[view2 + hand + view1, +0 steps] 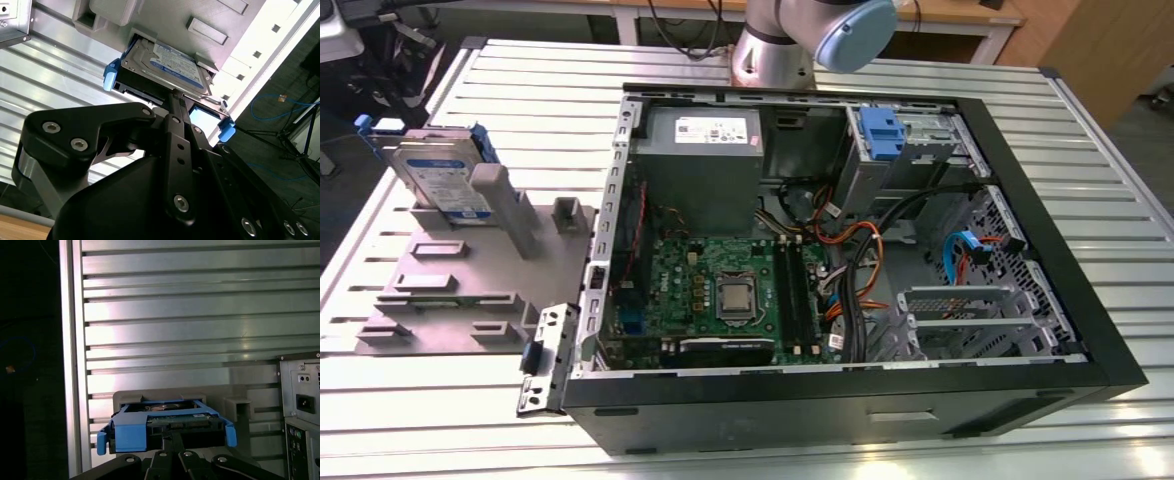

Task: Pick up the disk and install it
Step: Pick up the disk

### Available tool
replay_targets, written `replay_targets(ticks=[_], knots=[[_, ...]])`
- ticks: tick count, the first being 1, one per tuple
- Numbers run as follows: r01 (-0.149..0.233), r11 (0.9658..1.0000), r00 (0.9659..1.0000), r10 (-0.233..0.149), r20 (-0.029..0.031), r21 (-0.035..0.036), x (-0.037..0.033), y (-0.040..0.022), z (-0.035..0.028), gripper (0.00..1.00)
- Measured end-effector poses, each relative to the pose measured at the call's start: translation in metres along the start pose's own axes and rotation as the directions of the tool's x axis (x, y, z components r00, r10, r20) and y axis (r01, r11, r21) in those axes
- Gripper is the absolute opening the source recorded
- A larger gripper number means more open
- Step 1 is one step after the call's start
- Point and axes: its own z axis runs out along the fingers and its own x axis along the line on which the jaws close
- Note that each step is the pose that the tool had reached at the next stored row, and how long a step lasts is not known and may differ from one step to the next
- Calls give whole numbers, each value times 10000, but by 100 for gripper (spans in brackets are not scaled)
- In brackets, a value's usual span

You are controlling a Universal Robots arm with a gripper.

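The flat silver hard drive with blue side rails (440, 172) stands on edge in a grey slotted holder (460, 275) on the ribbed metal bench (400, 420) (beside the open computer case (1110, 335)). The black pincer (170, 438) is closed and grips nothing.

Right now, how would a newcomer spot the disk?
Find the open case on the table. On the exterior view's left of it lies a grey fixture; the disk stands propped at its far end. It alone is silver with a white-and-blue label and blue rails.

Likely a lab — slatted bench (1115, 170), opened computer (827, 405).
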Motion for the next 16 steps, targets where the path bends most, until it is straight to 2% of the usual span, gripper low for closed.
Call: replay_targets(ticks=[6, 10, 14, 16], knots=[[82, 10000, 10000, -82, -4, -2, 0, 0, -1, 11], [414, 9991, 9991, -414, -18, -11, 0, 0, -1, 11], [842, 9964, 9964, -842, -36, -22, 0, 0, -1, 11], [909, 9959, 9958, -910, -38, -24, 0, 0, -1, 11]])
